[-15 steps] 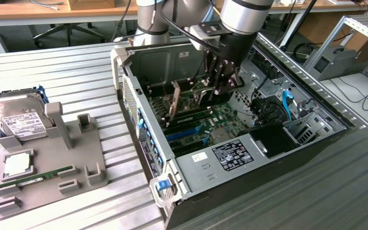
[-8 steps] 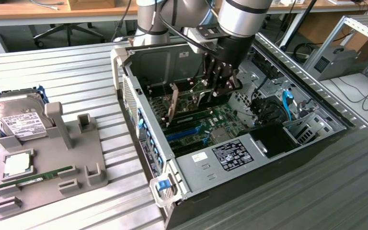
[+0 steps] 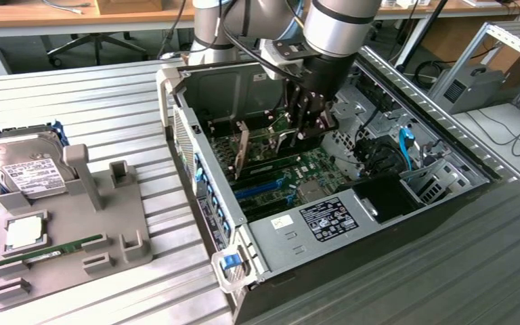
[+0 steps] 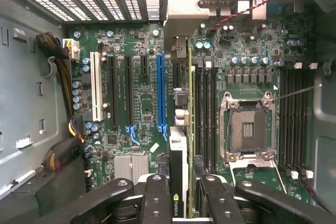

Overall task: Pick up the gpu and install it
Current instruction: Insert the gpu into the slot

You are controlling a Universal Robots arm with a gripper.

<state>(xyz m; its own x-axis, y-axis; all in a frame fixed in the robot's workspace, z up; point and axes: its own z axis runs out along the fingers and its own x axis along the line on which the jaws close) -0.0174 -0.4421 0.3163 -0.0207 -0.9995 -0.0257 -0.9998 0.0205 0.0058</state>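
Case lies open on its side, board exposed. gpu is inside the case, held edge-on above the board and not seated, by the look of it. Its edge runs just beside the blue slot, between that and the RAM slots. Gripper jaws are part-closed, clamped on the card's top edge. My read for this step: square the card edge over the slot, keep it upright, press straight down, no side load.
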